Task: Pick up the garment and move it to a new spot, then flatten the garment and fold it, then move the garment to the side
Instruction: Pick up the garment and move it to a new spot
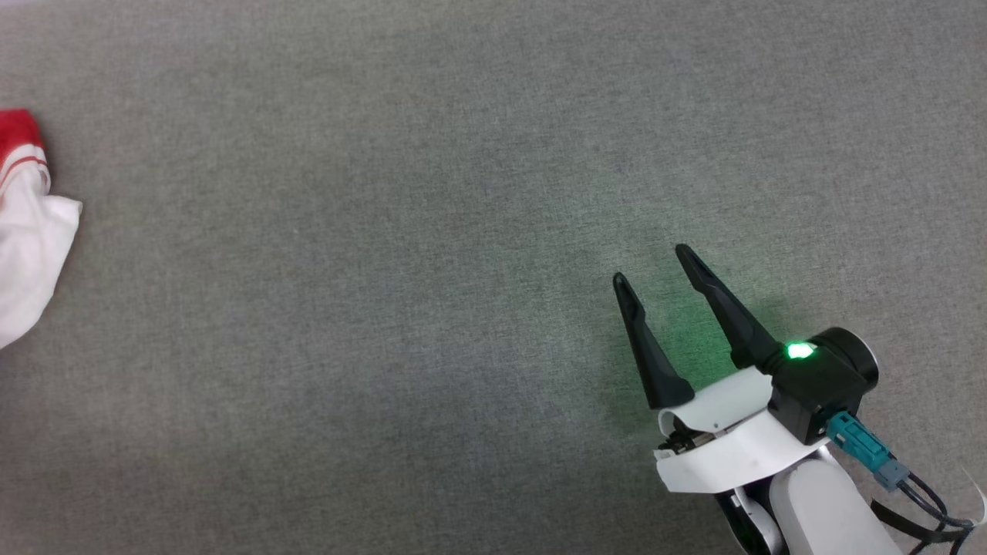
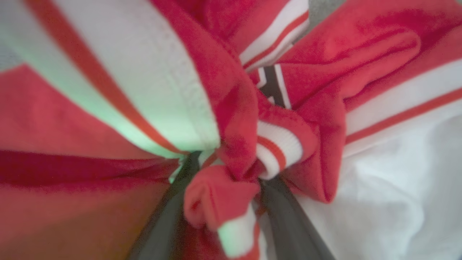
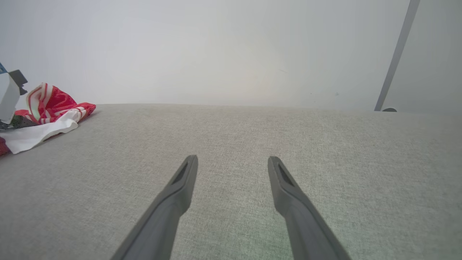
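Step in hand, as judged: first pick-up of the garment (image 1: 23,231). It is seen crumpled at the 9 o'clock edge of the head view on the grey table (image 1: 463,154), with white sleeve cloth outward and the red body mostly cut off.

In the left wrist view the left hand (image 2: 231,168) is sunk into the heap. A bunched red fold with striped trim is straddled by both dark fingers (image 2: 166,216). The jaws are partly apart with cloth between them; a firm hold can't be confirmed.

The right hand (image 1: 651,264) is parked at 4 o'clock, well apart from the garment, spread wide, nothing held.

Next, as judged: the pinch on the fold is to be secured. The garment is then to be lifted until the sleeves are clear of the table and carried toward 3 o'clock, where bare table is available.
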`<state>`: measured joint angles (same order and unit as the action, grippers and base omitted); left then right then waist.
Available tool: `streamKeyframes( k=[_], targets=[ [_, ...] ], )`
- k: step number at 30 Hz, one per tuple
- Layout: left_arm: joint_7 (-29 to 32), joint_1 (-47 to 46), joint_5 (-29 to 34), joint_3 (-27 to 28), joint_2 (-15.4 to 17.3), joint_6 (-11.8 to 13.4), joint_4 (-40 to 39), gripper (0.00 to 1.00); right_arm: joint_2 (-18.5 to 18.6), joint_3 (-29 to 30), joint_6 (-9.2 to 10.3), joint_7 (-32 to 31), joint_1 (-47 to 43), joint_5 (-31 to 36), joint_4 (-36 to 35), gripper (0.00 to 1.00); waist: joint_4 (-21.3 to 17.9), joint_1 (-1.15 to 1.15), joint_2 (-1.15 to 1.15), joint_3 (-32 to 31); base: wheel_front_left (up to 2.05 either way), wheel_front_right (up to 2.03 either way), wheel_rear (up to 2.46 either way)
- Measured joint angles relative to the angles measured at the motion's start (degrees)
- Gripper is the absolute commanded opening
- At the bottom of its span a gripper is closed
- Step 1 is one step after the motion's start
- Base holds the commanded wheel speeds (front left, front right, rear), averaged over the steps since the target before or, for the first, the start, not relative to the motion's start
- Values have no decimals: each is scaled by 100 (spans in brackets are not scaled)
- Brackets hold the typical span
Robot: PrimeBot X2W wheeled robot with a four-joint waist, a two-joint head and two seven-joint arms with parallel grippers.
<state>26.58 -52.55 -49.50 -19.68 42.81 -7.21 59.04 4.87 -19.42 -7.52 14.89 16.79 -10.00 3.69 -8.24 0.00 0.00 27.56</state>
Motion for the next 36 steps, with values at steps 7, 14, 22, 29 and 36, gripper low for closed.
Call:
streamKeyframes(
  k=[7,14,22,29,36],
  targets=[
    [-829,32,-287,-83,-104,-8,96,0,14,-7,0,1,28,-48,-45,100,48,0,0,-137,0,0,0],
    [-1658,2,-636,-85,-448,-9,93,0,-16,10,0,7,-107,-135,76,100,99,0,0,-490,0,0,0],
    [-1491,-98,-1282,-379,-928,-19,-865,0,-107,170,0,8,-357,-265,132,100,110,0,0,-1033,0,0,0],
    [-1147,-451,-1658,-568,-1619,-19,-1778,0,-164,376,0,8,-593,-325,113,100,30,0,0,-1405,0,0,0],
    [-1155,-621,-1674,-790,-2438,321,-2461,0,-181,631,0,8,-651,-422,4,100,-248,0,0,-1446,0,0,0]
  ],
)
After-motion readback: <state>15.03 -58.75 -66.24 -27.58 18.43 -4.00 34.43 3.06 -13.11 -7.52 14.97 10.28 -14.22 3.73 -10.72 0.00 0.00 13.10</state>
